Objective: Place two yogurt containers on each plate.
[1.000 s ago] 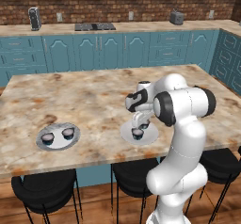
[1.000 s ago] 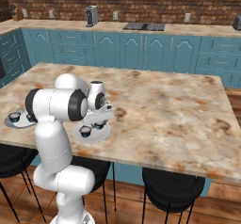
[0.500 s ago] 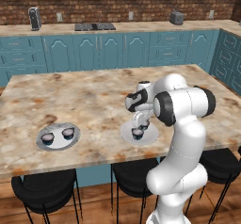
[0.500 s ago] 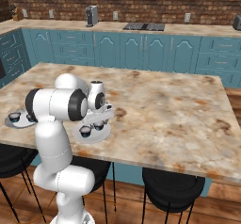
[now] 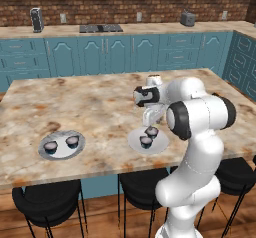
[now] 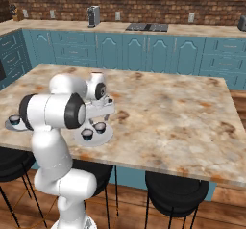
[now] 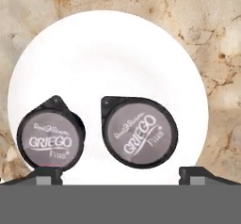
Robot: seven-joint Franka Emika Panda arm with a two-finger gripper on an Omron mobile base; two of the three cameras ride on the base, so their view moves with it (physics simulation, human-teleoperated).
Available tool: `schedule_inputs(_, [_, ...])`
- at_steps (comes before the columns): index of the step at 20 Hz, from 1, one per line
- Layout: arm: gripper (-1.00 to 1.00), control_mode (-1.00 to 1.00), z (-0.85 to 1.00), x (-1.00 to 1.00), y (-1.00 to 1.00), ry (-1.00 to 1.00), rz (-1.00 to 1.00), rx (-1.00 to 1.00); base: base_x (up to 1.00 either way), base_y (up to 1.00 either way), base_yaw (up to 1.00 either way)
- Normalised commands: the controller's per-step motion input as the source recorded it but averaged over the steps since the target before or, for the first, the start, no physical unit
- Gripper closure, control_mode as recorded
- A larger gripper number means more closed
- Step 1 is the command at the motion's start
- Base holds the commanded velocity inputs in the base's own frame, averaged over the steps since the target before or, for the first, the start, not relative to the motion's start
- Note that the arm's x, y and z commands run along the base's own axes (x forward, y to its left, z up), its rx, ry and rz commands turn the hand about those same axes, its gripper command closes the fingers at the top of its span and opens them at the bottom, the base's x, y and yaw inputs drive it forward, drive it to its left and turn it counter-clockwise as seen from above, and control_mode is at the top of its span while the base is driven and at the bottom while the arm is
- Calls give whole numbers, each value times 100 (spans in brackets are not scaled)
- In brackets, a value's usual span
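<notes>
Two yogurt containers (image 7: 51, 140) (image 7: 139, 131) with dark bodies and grey "Griego" lids stand side by side on a round pale plate (image 7: 108, 53). My gripper (image 7: 121, 177) hangs open just above them, with nothing between its fingertips (image 7: 44, 176). From the base, the gripper (image 5: 152, 118) sits over this plate (image 5: 160, 145) and its two cups (image 5: 151, 131) (image 5: 145, 142), near the island's front edge. Another plate (image 5: 61, 153) to the left carries two more containers (image 5: 50, 147) (image 5: 72, 142). The right base view has the gripper (image 6: 98, 113) above the near plate (image 6: 104, 138).
The marble island top (image 5: 90, 102) stretches wide behind both plates. Black stools (image 5: 47, 204) stand under its front edge. Teal cabinets (image 5: 120, 52) with a cooktop, a toaster and a coffee machine line the back wall.
</notes>
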Motion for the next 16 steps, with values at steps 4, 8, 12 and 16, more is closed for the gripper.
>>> schedule_inputs(4, [-100,-100,69,-84,-11,-3,8,0,0,0,0])
schedule_inputs(8, [-100,-100,59,-100,-37,-21,12,4,0,0,0])
schedule_inputs(12, [-100,-100,50,-100,-56,-30,10,14,0,0,0])
schedule_inputs(16, [-100,-100,44,-86,-48,-30,10,14,0,0,0])
